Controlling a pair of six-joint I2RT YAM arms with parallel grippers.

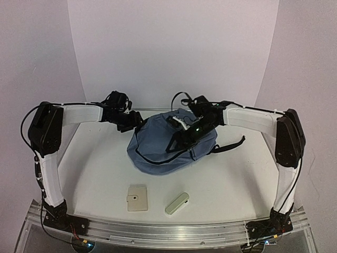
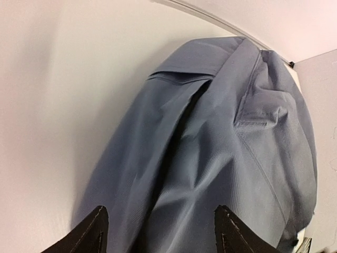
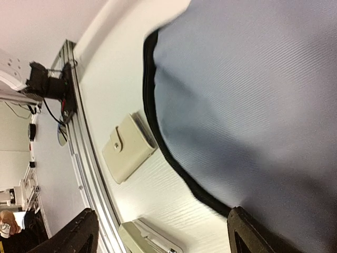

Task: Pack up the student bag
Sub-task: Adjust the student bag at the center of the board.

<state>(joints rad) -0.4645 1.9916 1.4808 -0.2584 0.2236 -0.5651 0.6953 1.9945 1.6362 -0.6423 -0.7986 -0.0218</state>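
At the near edge of the bench [image 1: 237, 182] lie a beige snap-flap wallet [image 1: 137, 198] and, just beside it, a pale oblong case [image 1: 177, 203], both well apart from the bag. Beyond them, towards the far side, the student bag [image 1: 171, 142] lies slumped flat, a black strap [image 1: 229, 146] trailing to its right.

It looks soft and light, probably near empty: the slate-blue cloth creases and sags, so it will likely fold and drag, not lift as one piece. The better holds seem to be the firm lines: the black-piped edge [image 3: 158, 137], or the lip of the dark zip opening [image 2: 181, 132]. A pinch on loose cloth would probably only pull up a fold.

The right fingers [image 3: 84, 237] hang over the bag's top, spread wide and gripping nothing. At its far left edge the left fingers [image 2: 95, 232] are likewise spread, cloth below them but not pinched.
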